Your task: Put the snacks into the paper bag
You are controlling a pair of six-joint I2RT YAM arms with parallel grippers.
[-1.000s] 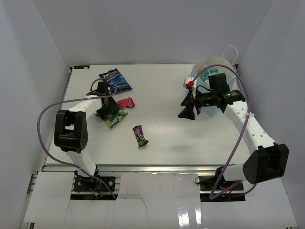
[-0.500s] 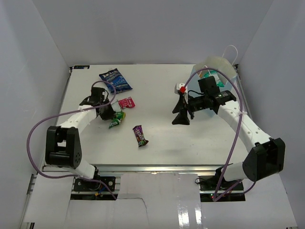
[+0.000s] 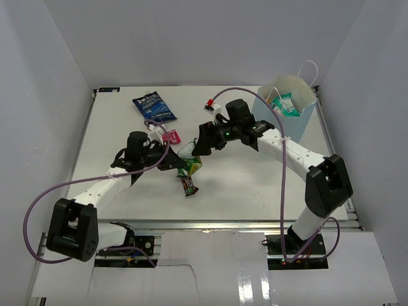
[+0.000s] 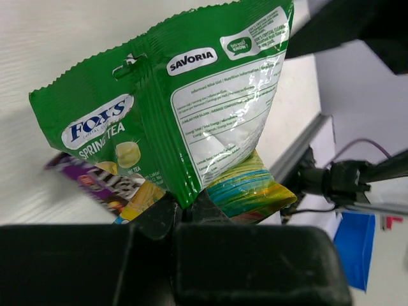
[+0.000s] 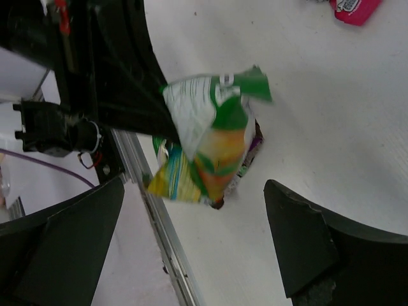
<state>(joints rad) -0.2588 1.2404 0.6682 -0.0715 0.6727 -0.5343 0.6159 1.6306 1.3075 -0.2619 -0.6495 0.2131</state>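
My left gripper (image 3: 175,160) is shut on a bottom corner of the green packet (image 4: 172,108), which hangs off the table above the dark purple candy bar (image 3: 188,185). Something yellow-striped hangs by the grip; whether it is part of the same packet I cannot tell. My right gripper (image 3: 201,143) stands open just beyond the green packet (image 5: 210,108), fingers wide on either side, touching nothing. The light-blue paper bag (image 3: 305,111) stands upright at the back right with a teal packet (image 3: 285,105) inside. The dark blue bag (image 3: 153,107) and pink packet (image 3: 169,136) lie on the table.
White walls close in the table on three sides. The metal rail of the table's front edge (image 5: 159,223) runs in front of the held packet. Purple cables loop from both arms. The bag's white cord handles (image 3: 311,67) stick up above its rim.
My left gripper shut on the green packet and carried it up and right toward the table's middle. My right arm swung left away from the paper bag and its jaws opened wider.
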